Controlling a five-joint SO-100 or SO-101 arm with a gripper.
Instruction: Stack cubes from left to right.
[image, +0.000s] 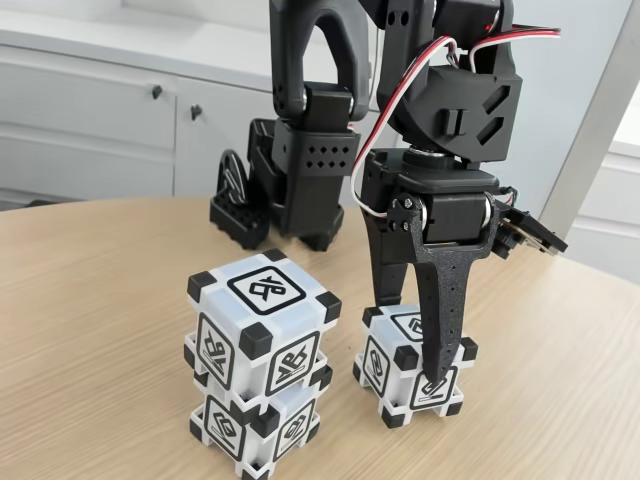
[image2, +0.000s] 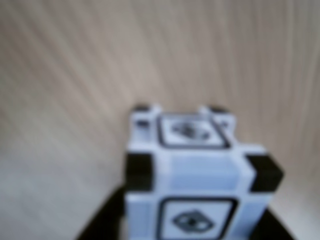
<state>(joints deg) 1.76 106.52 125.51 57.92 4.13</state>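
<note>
Nearest stack: two cubes one on the other at the lower left of the fixed view, closest to the lens. The upper cube (image: 262, 325) sits twisted a little against the lower cube (image: 255, 425), so their corners do not line up.
Single cube: the third cube (image: 388, 365) stands alone on the worktop (image: 90, 330), just to the right of the stack in the fixed view, apart from it with a narrow gap. In the wrist view the same cube (image2: 197, 170) is blurred, seen from above and one side, white faces, black corner blocks, framed glyphs.
Tool: my tool (image: 432, 385) is down over the single cube. One black perforated finger (image: 440, 310) runs down in front of the cube's right face, tip about halfway down that face. The other finger shows above the cube's far side.
Tool state: the fingers straddle the cube; I cannot tell from either view whether they press on it or stand clear.
Cube contact with worktop: the single cube looks seated flat on the wood in the fixed view.
Arm: black printed body with red and white wires above the tool; its base (image: 290, 190) stands on the worktop behind the cubes.
Background: white cabinet doors (image: 90, 120) with dark knobs at the left of the fixed view.
</note>
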